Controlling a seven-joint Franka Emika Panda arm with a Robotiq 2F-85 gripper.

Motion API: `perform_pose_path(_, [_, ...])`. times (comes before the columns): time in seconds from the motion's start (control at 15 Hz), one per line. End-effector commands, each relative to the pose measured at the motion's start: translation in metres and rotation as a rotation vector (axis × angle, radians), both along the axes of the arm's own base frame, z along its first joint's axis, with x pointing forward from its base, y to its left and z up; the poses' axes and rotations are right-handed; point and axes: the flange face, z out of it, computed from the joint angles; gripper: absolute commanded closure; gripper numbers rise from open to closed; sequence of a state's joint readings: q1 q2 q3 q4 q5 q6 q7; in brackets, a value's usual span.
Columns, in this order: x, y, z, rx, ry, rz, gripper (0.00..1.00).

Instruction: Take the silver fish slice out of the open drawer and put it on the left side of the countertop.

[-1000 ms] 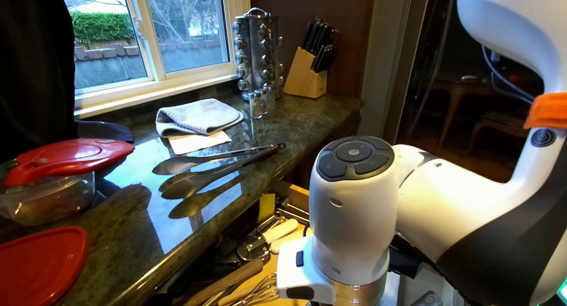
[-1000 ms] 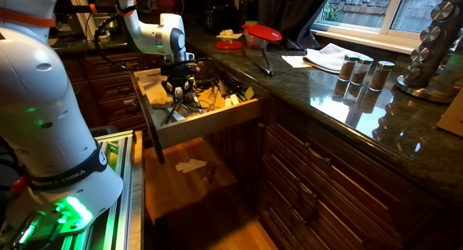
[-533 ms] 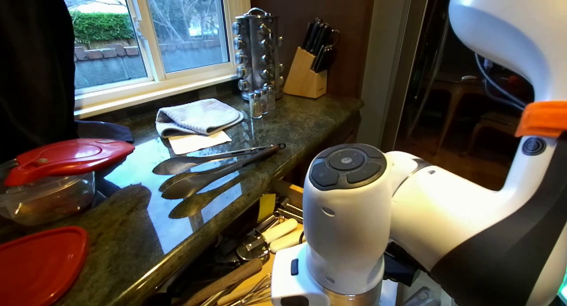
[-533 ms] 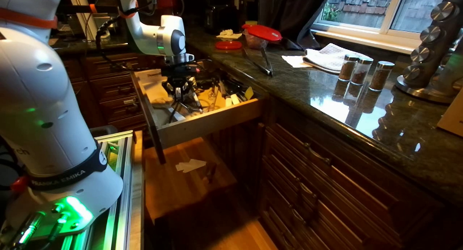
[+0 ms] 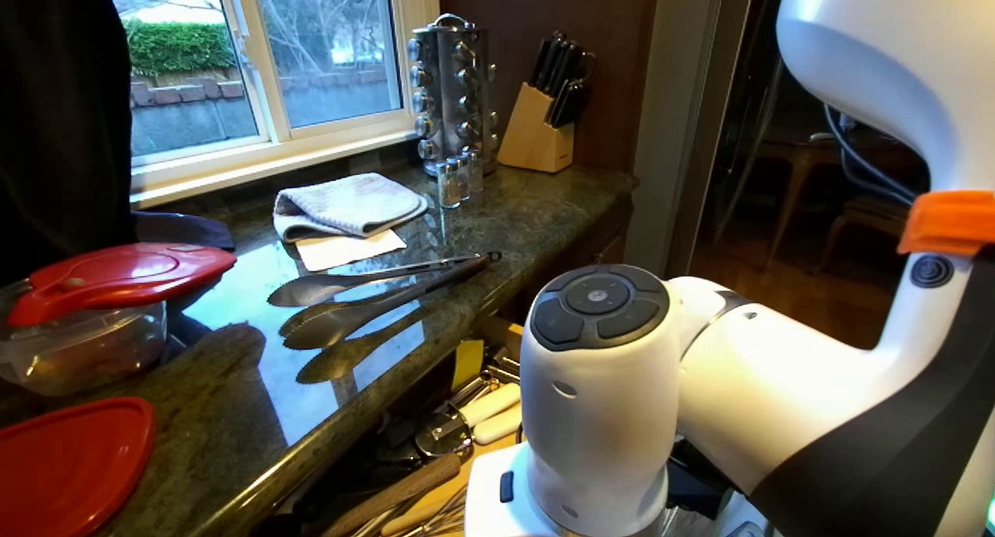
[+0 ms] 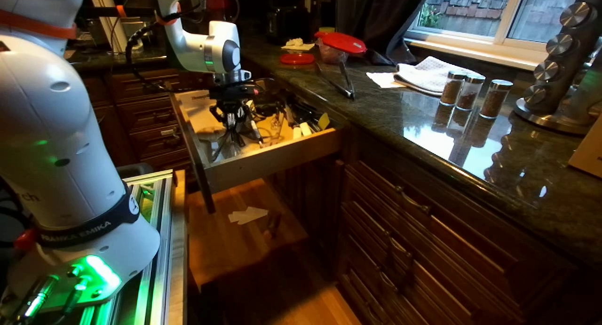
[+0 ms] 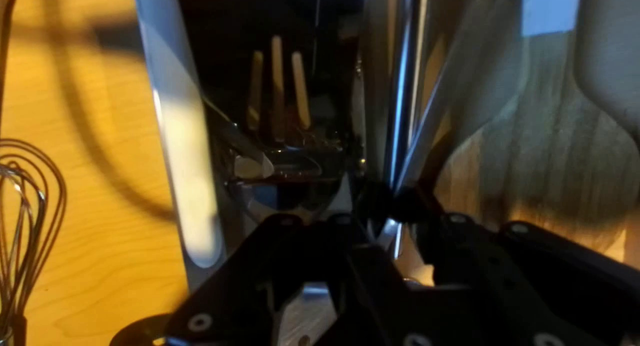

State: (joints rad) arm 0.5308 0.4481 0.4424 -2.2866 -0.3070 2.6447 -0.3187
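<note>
The open drawer (image 6: 282, 156) of light wood shows in both exterior views and holds utensils. My gripper (image 6: 230, 133) reaches down into it; the arm hides it in an exterior view. In the wrist view my fingertips (image 7: 394, 201) are together around a thin shiny metal shaft, seen above and below them. A dark, mirror-like head with three slots, which looks like the silver fish slice (image 7: 290, 85), lies just left of the fingertips. Blur and shadow hide how the head joins the shaft. The dark speckled countertop (image 5: 210, 397) runs alongside, above the drawer.
In the drawer are a whisk (image 7: 30, 201), a broad spatula head (image 7: 545, 150) and a white-handled tool (image 5: 490, 405). On the counter stand metal tongs (image 5: 389, 308), a red-lidded container (image 5: 132, 277), a red lid (image 5: 78, 459), a folded towel (image 5: 350, 203) and spice jars (image 6: 465, 92).
The arm has moved slightly down, and left in an exterior view. Shiny metal under the gripper now shows where a pale strip in the drawer was seen before.
</note>
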Motion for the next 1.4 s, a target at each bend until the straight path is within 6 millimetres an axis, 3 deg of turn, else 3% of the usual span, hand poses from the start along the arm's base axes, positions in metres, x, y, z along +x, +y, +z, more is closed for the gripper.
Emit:
perform_pose_path(0.0, [-0.01, -0.008, 0.026, 0.009, -0.027, -0.016, 0.96])
perform_pose_path(0.27, [-0.013, -0.017, 0.054, 0.026, -0.066, -0.035, 0.99])
perform_pose_path(0.93, [-0.003, -0.043, 0.097, 0.045, -0.081, -0.155, 0.99])
perform_pose_path(1.33, [0.006, -0.045, 0.163, -0.001, -0.175, -0.2, 0.99])
